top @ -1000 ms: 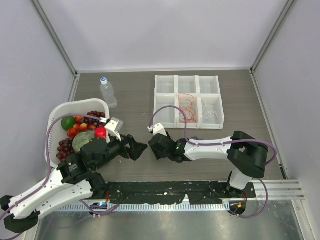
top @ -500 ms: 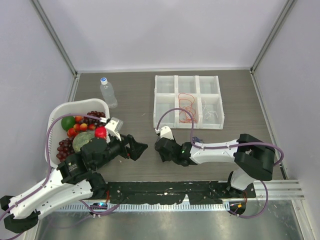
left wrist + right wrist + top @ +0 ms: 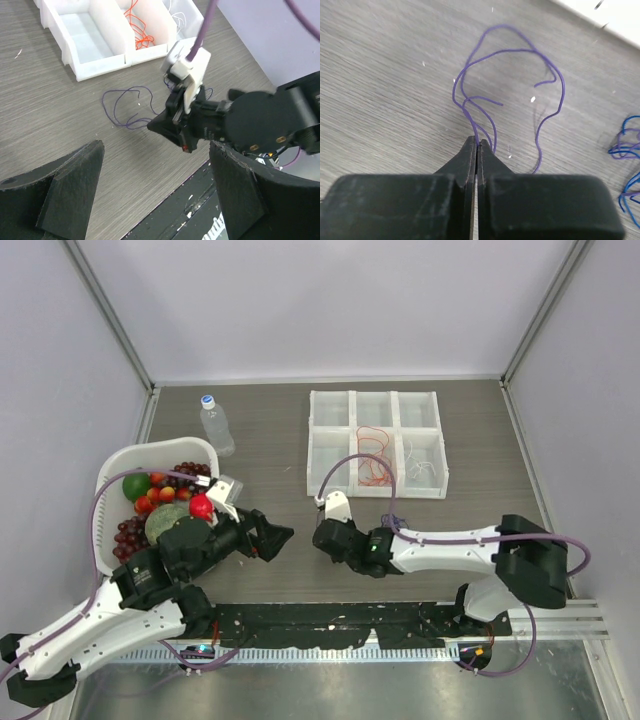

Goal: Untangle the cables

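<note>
A thin purple cable (image 3: 563,90) lies in loops on the wooden table. My right gripper (image 3: 477,142) is shut on one of its strands at the near end. In the left wrist view the same purple cable (image 3: 103,100) sits left of the right gripper (image 3: 152,126). My left gripper (image 3: 156,150) stands open and empty, pointing at the right gripper (image 3: 322,537) from the left. The left gripper (image 3: 280,535) is a short way off. Blue cables (image 3: 625,145) lie to the right. Orange cables (image 3: 372,455) and white cables (image 3: 420,465) rest in the tray.
A white compartment tray (image 3: 330,440) stands at the back centre. A white basket (image 3: 110,490) of fruit sits at the left, with a water bottle (image 3: 215,425) behind it. A black rail (image 3: 330,625) runs along the near edge.
The right gripper moved slightly nearer and to the right, rose a little, and closed on the purple cable. The left arm stayed still.
</note>
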Controlling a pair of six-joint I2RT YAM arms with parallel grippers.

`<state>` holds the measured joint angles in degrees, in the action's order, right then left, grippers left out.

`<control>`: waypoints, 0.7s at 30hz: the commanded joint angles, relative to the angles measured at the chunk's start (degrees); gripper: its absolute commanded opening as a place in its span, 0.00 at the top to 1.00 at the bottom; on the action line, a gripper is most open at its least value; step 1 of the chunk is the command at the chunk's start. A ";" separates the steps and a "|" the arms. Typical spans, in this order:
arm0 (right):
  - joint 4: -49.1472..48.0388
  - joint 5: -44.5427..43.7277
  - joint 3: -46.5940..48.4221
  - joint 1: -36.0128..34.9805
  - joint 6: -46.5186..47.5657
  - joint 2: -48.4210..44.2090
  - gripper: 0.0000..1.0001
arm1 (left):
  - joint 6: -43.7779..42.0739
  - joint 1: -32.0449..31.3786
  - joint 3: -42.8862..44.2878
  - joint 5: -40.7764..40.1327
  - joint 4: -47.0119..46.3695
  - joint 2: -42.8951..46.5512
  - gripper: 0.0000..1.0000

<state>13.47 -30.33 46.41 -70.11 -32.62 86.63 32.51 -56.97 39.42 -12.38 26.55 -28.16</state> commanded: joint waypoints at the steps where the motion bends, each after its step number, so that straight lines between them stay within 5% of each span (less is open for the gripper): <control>1: -1.78 -4.91 2.98 -0.21 -0.78 -9.18 0.99 | -0.78 0.19 1.28 -0.89 -0.97 1.44 0.10; 11: -5.04 -4.24 12.72 7.87 7.66 -17.64 0.99 | -0.96 0.10 -0.22 -0.72 -1.76 2.32 0.10; 21: -8.38 3.43 24.85 20.88 14.78 -6.76 0.99 | -1.22 0.10 -0.40 -0.63 -0.80 3.29 0.09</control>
<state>8.47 -30.22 66.61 -51.81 -21.56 75.26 32.34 -56.97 39.00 -12.86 26.68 -25.50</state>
